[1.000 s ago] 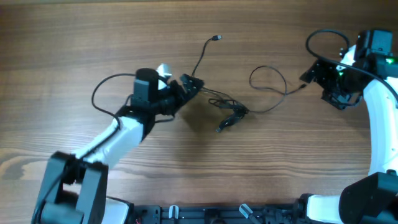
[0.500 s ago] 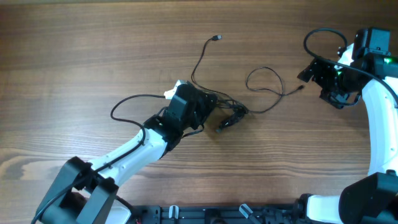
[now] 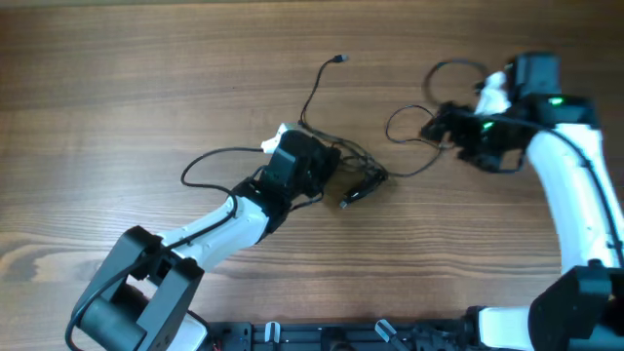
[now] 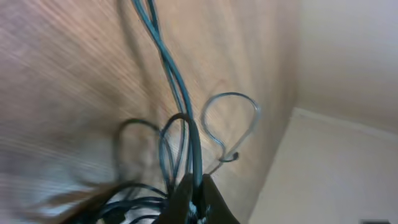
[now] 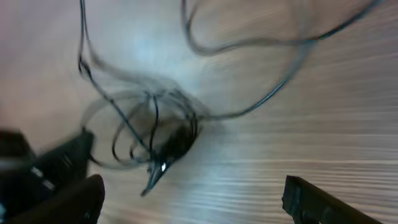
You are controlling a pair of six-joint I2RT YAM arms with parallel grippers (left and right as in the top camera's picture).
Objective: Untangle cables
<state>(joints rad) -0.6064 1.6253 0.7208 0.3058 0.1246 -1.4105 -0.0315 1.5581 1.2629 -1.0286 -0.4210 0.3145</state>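
**Left pinches the knot, right hovers wide open**

From overhead: the left arm (image 3: 229, 214) stretches across the worktop (image 3: 117, 78) right into the heart of the cables (image 3: 363, 180). Its tip is buried in the dark clump, so you can't read the grip from up here. One strand runs up and away to a silvery plug (image 3: 339, 60), and another swings right into an open loop (image 3: 409, 125). The right arm (image 3: 546, 156) hangs over that loop's far side, its tip just beside the cord.

Left wrist view, and here's the answer: the left jaws are clenched tight at the bottom of the picture. Thin strands (image 4: 174, 87) run straight down into the pinch, so they are grasping the cables. Beyond them a curl of cord (image 4: 230, 118) lies flat on the wood.

Right wrist view, blurry but telling. The fingers (image 5: 314, 202) sit far apart in the two bottom corners with nothing between them, so the right jaws are released. The knot (image 5: 161, 134) lies ahead, left of centre, and a long strand arcs across the top.

So where are we? Early, I'd say: the left has anchored the clump and nothing looks separated yet. The next move calls for the right jaws to pass the loose loop and close on the clump beside the left jaws. Then they should draw on it steadily while the left holds firm. Too quick a tug could drag the whole clump or cinch it tighter.
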